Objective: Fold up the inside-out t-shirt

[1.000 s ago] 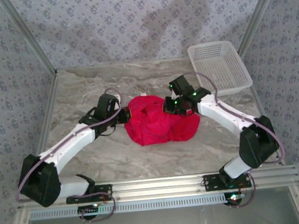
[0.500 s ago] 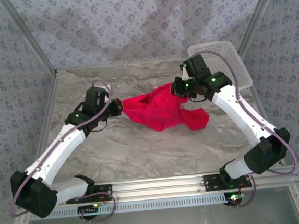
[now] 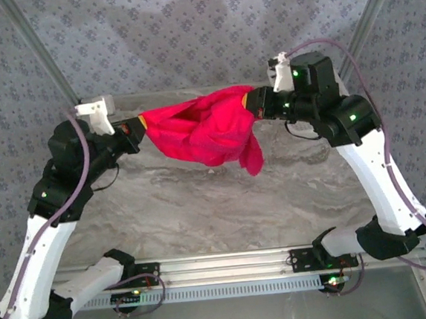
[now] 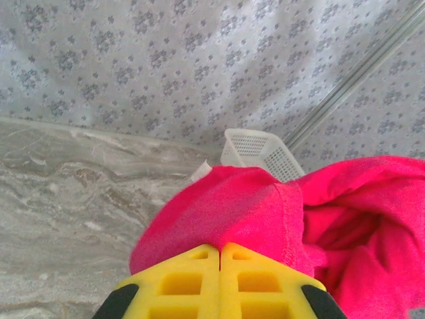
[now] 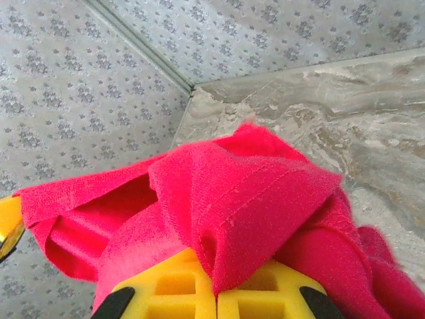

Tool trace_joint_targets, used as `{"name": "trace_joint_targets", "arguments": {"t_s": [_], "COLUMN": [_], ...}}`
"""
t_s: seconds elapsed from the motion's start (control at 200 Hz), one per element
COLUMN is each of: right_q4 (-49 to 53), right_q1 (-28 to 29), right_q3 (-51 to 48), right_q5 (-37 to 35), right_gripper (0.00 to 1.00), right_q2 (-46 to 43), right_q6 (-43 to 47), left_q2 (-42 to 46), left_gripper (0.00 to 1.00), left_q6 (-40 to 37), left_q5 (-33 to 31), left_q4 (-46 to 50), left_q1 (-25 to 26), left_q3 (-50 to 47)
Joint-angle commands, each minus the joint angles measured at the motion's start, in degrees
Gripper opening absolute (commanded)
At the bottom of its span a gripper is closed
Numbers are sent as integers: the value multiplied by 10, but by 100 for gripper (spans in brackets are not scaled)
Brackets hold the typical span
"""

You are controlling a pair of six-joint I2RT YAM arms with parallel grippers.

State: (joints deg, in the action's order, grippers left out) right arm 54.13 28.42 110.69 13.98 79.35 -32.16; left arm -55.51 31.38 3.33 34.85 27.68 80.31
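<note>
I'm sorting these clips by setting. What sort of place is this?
Most likely a robotics lab cell, not a home: a marble-look table boxed in by patterned backdrop walls, with the left arm and right arm bolted to an aluminium rail.

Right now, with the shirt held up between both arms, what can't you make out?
Which part of the t-shirt is gripped at each end: top view, cloth too bunched.
Tips of the right fingers: right wrist view, a fold drapes over them.
White scrap behind the cloth: left wrist view, too small to tell if it is the neck tag.
Mesh basket: left wrist view, near side hidden by the t-shirt.
</note>
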Motion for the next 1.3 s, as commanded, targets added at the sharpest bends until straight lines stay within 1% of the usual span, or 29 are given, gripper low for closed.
{"name": "trace_joint_targets", "arguments": {"t_s": [0.0,0.025,0.06,0.085,0.13,0.17,0.2,0.265,0.295,0.32,0.36,0.385,0.425,0.46,0.52,0.565,0.615,0.745,0.815,0.929,0.984,1.044,1.089,1.134,1.169,1.209,1.249,1.254,1.294], "right_q4": [1,-1,-2,-2,12,36,62,146,171,185,190,180,146,111,48,7,-27,-109,-135,-172,-182,-191,-194,-194,-194,-194,-188,-186,-164], "right_q1": [-22,-27,-35,-42,-51,-57,-61,-64,-64,-61,-53,-47,-37,-29,-21,-19,-16,4,24,42,42,40,37,32,24,15,9,8,4], "right_q3": [8,17,35,53,103,159,207,301,322,320,287,246,150,61,-82,-174,-263,-435,-490,-538,-544,-543,-538,-528,-519,-506,-491,-488,-465], "right_q5": [20,29,40,50,62,68,65,43,24,13,-9,-26,-47,-58,-76,-98,-97,-73,-71,-80,-85,-107,-116,-127,-133,-137,-136,-137,-137], "right_gripper": [2,4,8,17,30,46,52,62,63,64,65,65,66,70,72,73,73,70,67,66,66,65,63,56,40,17,1,0,0], "right_q2": [87,113,156,187,254,315,359,435,453,456,443,422,376,330,252,203,156,69,51,61,81,108,129,147,159,164,160,159,145], "right_q6": [17,14,11,8,7,8,12,48,60,69,84,91,97,97,72,65,59,2,-26,-57,-63,-60,-54,-50,-45,-43,-44,-43,-20], "left_q2": [-50,-59,-73,-82,-101,-118,-130,-155,-164,-169,-174,-174,-173,-172,-169,-167,-166,-165,-164,-159,-159,-159,-158,-156,-156,-155,-153,-153,-150], "left_gripper": [0,0,0,0,0,0,0,0,0,0,0,0,0,0,0,0,0,0,0,0,0,0,0,0,0,0,0,0,0], "left_q6": [5,9,13,15,25,36,45,64,70,74,77,78,80,80,80,80,79,75,76,77,80,83,84,83,81,79,78,77,75], "left_q5": [-7,-6,-3,1,8,22,33,56,65,70,73,73,73,73,73,73,73,70,63,55,55,57,60,61,62,62,63,63,67], "left_q4": [18,12,0,-12,-32,-51,-62,-85,-91,-95,-99,-102,-109,-114,-118,-119,-121,-117,-110,-108,-108,-106,-107,-107,-105,-98,-91,-90,-83], "left_q1": [-11,-14,-21,-28,-44,-62,-78,-112,-124,-132,-141,-145,-149,-151,-156,-161,-165,-174,-178,-182,-184,-187,-187,-188,-189,-193,-199,-199,-209], "left_q3": [-42,-52,-68,-80,-103,-122,-135,-159,-169,-175,-184,-191,-203,-213,-226,-233,-241,-248,-249,-258,-261,-263,-266,-268,-267,-263,-255,-254,-244]}}
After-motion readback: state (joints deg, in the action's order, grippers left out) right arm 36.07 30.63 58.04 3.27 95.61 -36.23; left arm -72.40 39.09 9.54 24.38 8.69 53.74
